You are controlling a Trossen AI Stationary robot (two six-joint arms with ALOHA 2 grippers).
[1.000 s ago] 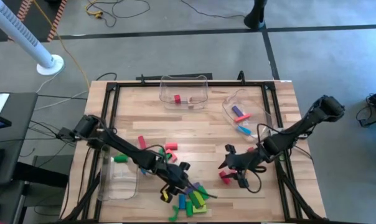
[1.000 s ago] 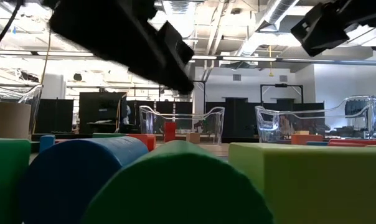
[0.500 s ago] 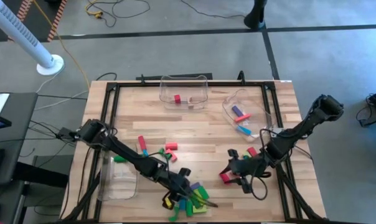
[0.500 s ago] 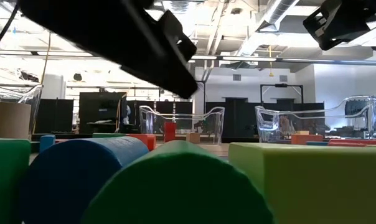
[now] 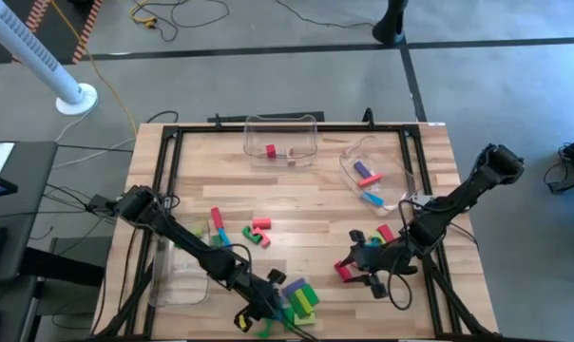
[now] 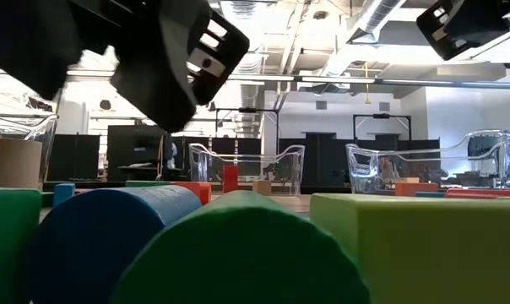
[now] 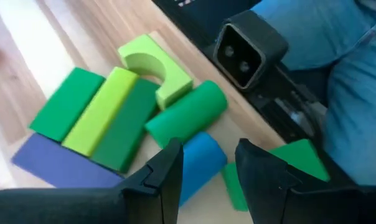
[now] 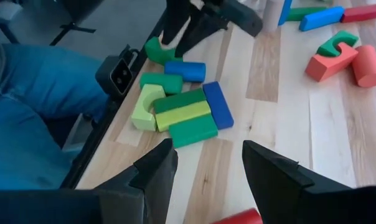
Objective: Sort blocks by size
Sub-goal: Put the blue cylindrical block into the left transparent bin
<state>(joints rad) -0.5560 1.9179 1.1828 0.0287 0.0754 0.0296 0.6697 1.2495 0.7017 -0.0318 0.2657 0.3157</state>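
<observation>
A pile of green, lime and blue blocks (image 5: pixel 298 298) lies by the table's near edge. It also shows in the left wrist view (image 7: pixel 101 118) and the right wrist view (image 8: pixel 182 112). My left gripper (image 5: pixel 271 302) is part open over the pile. Its fingers stand on either side of a blue cylinder (image 7: pixel 200 163), and I cannot tell whether they touch it. My right gripper (image 5: pixel 361 266) is part open well above the table at the near right. A red block (image 5: pixel 344 272) lies below its fingertips and also shows in the right wrist view (image 8: pixel 239 217). More red, pink and green blocks (image 5: pixel 258 231) lie mid-table.
One clear bin (image 5: pixel 280 139) with a red block stands at the far middle. An upright bin (image 5: pixel 373 173) at the far right holds purple, blue and red blocks. Another clear bin (image 5: pixel 178 271) stands at the near left. The low camera (image 7: pixel 247 46) and a person's jeans-clad legs (image 8: pixel 38 93) are just past the near edge.
My left gripper has gone toward the table's near edge, onto the pile of green and blue blocks. My right gripper has shifted a little toward the near edge, above the red block.
</observation>
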